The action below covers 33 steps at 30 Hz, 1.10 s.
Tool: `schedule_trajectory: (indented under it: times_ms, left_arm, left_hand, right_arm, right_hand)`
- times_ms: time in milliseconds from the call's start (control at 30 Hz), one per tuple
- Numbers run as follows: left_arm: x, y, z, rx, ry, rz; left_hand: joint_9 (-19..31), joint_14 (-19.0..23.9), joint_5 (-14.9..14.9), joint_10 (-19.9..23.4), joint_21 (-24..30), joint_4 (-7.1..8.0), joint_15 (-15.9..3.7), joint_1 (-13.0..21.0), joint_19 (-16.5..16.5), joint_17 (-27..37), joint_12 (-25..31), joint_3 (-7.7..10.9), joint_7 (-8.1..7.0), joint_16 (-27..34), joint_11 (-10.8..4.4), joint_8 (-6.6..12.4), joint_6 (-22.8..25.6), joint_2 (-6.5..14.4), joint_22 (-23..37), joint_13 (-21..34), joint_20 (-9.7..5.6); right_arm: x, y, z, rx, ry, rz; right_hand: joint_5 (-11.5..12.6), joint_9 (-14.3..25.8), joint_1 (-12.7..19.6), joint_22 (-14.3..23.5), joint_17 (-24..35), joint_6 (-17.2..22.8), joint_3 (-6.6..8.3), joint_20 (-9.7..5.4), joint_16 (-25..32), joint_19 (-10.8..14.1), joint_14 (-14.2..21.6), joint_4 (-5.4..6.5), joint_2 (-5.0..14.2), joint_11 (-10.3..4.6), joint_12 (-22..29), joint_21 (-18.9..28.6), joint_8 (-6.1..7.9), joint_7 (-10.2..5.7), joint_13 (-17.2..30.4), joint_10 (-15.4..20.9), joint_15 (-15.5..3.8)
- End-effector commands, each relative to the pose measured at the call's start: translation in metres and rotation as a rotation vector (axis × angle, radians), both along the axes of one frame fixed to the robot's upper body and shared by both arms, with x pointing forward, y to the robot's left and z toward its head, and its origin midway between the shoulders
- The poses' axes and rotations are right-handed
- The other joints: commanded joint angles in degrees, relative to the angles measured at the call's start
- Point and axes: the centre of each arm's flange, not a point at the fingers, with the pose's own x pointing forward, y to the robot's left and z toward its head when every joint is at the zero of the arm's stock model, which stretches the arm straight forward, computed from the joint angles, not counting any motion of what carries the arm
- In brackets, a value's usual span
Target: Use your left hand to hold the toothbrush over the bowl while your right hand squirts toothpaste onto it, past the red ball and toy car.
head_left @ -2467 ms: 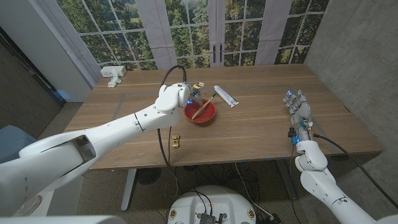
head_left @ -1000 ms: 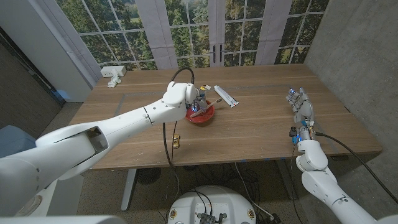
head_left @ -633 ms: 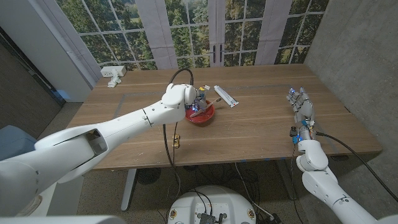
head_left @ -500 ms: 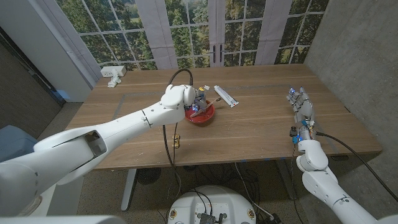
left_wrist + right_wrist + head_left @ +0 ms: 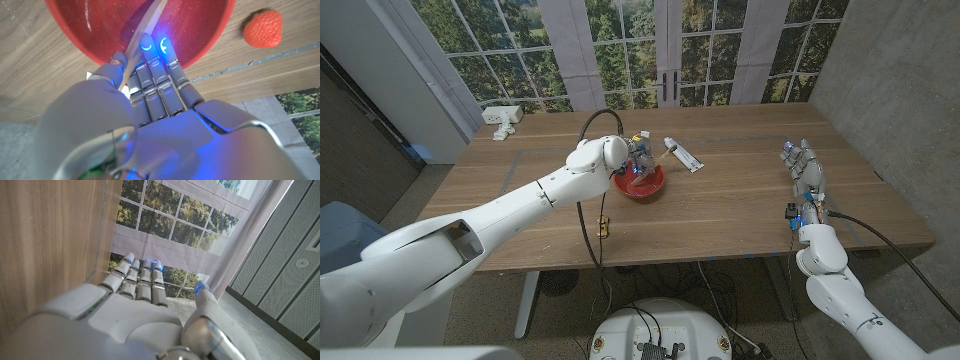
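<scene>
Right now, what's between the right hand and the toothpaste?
In the head view, only bare table lies between the right hand and the toothpaste. The bowl and left hand sit beyond the tube.

The round red plastic bowl (image 5: 641, 184) sits near the middle of the long wooden table (image 5: 720, 200). The flat white toothpaste tube (image 5: 682, 154) lies at its 2 o'clock, near but apart. The small yellow toy car (image 5: 603, 227) rests at its 7 o'clock by the near edge. A white power strip (image 5: 503, 115) occupies the far corner, at 10 o'clock. A red strawberry-shaped toy (image 5: 263, 28) lies just beside the bowl.
</scene>
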Motion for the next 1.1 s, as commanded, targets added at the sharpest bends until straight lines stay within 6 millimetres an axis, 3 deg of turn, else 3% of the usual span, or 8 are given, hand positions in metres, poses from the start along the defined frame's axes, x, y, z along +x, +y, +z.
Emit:
schedule_trajectory:
  times_ms: [33, 167, 467, 1100]
  left_arm:
    - [-0.008, 0.019, 0.008, -0.157, -0.005, -0.036]
    - [-0.009, 0.024, 0.01, -0.187, 0.007, -0.042]
    - [-0.014, 0.037, 0.017, -0.248, 0.006, -0.051]
    - [-0.015, 0.073, 0.026, -0.457, 0.088, -0.103]
  left_hand:
    - [1.0, 0.7, 0.3, 4.1, 1.0, 0.27, -5.53, 3.1, -0.5, 0.3, 0.5, -0.31, 0.28, 0.5, -3.22, 1.01, 1.5, 2.9, 0.4, 0.9, -2.62]
    - [2.0, 0.6, 0.3, 4.1, 1.9, 0.75, -5.38, 3.2, -1.1, 0.9, 0.5, -0.08, 0.14, 0.8, -3.26, 1.4, 0.7, 3.7, 0.7, 1.8, -2.5]
    - [3.7, 0.8, 0.1, 4.9, 3.7, 0.69, -5.39, 3.2, -1.3, 1.4, 1.1, -0.76, 0.14, 1.5, -3.06, 2.73, 0.6, 3.1, 1.1, 3.4, -2.98]
    - [6.1, 0.9, 0.3, 5.3, 6.5, 0.46, -5.35, 3.8, -1.9, 1.5, 1.4, -1.47, 0.7, 2.4, -2.58, 4.51, 0.2, 3.0, 1.6, 5.8, -3.32]
  right_arm:
    - [-0.001, 0.005, 0.005, -0.012, 0.013, -0.013]
    - [-0.001, 0.008, 0.007, -0.014, 0.019, -0.024]
    - [0.001, 0.013, 0.013, -0.036, 0.033, -0.033]
    - [0.009, 0.027, 0.042, -0.146, 0.054, -0.068]
  right_hand:
    - [0.6, 0.1, 1.9, 0.2, 0.1, 0.6, 0.74, 0.03, 0.0, 0.6, 0.7, -1.1, 0.36, -0.33, -0.1, -0.2, 0.14, -0.31, 0.3, 0.6, -0.35]
    - [0.8, 0.1, 2.7, 0.2, 0.0, 0.7, 1.17, -0.17, 0.0, 0.9, 0.9, -1.57, 0.56, -0.45, -0.2, -0.2, 0.17, -0.71, 0.3, 0.6, -0.58]
    - [1.1, 0.1, 3.9, 0.2, 0.0, 0.8, 1.93, -0.21, 0.0, 1.1, 0.8, -2.29, 0.88, -0.83, -0.3, -0.2, 0.14, -1.06, 0.3, 0.5, -0.98]
    - [1.3, 0.1, 5.1, 0.3, 0.2, 0.8, 2.38, -0.37, 0.0, 1.2, 0.8, -2.73, 0.58, -1.0, -0.6, -0.5, -0.02, -1.3, 0.4, 0.2, -1.07]
